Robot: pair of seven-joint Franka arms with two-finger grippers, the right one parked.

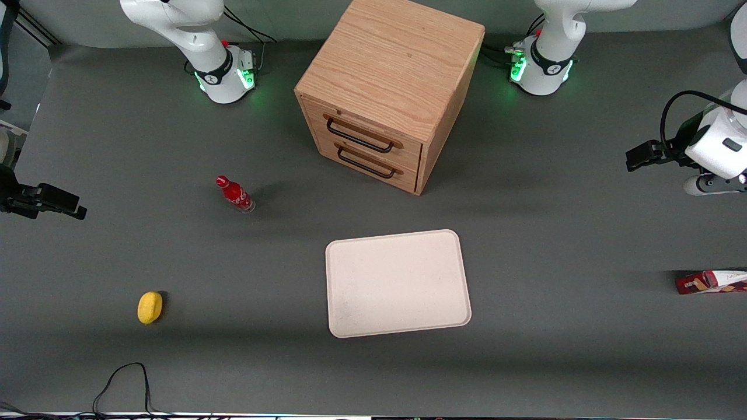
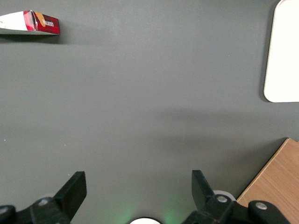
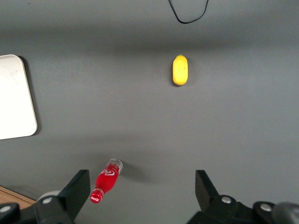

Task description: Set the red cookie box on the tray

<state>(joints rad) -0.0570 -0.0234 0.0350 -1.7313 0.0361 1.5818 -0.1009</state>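
The red cookie box [image 1: 712, 282] lies flat on the grey table at the working arm's end, partly cut off by the picture's edge; the left wrist view shows its dark red and white end [image 2: 32, 23]. The cream-white tray [image 1: 397, 283] rests mid-table with nothing on it, and one rounded corner of it [image 2: 285, 51] shows to the wrist camera. My left gripper [image 1: 633, 158] hovers above the table, farther from the front camera than the box and well apart from it. It is open [image 2: 138, 179], with only bare table between its fingers.
A wooden two-drawer cabinet [image 1: 391, 87] stands farther from the front camera than the tray, its corner [image 2: 275, 177] well apart from the gripper. A small red bottle [image 1: 234, 193] and a yellow lemon [image 1: 150, 307] lie toward the parked arm's end.
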